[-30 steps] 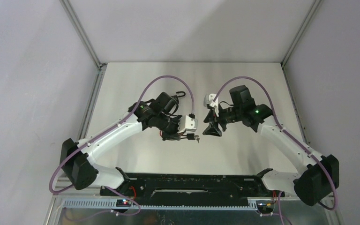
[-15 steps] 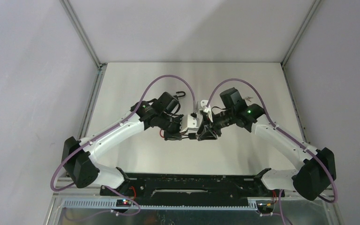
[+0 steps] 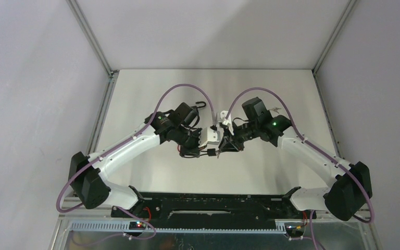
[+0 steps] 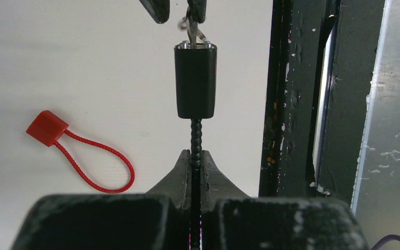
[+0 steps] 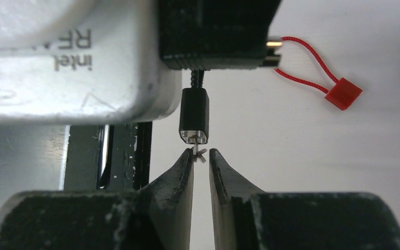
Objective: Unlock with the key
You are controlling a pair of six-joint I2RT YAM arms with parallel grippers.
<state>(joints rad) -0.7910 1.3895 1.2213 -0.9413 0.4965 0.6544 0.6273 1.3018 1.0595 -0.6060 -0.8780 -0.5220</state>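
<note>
**A:** Where's the lock?

**B:** The left tool [image 4: 196,162] is clamped on the ribbed black cable [image 4: 196,136] just below the lock body [image 4: 196,80], with no gap at the jaws. The lock looks to be held clear above the counter [image 4: 83,62].

**A:** And the key [image 5: 198,152]?

**B:** Seated in the far end of the lock body, small metal head sticking out. The right tool [image 5: 201,156] straddles that head. Its jaws are narrowly apart, one finger touching, no pinch yet.

**A:** The red loop tag [image 4: 47,128]?

**B:** Flat on the counter, well to one side of the lock body. Not in play.

**A:** So the step looks like gripping the key to turn it. How should it be done?

**B:** Centre the head between the fingers before shutting, and grip the flats close to the lock body. Then twist about the key's own axis, since any side pull would likely swing the lock on its cable. The left arm should brace rigid against the twist.
</note>
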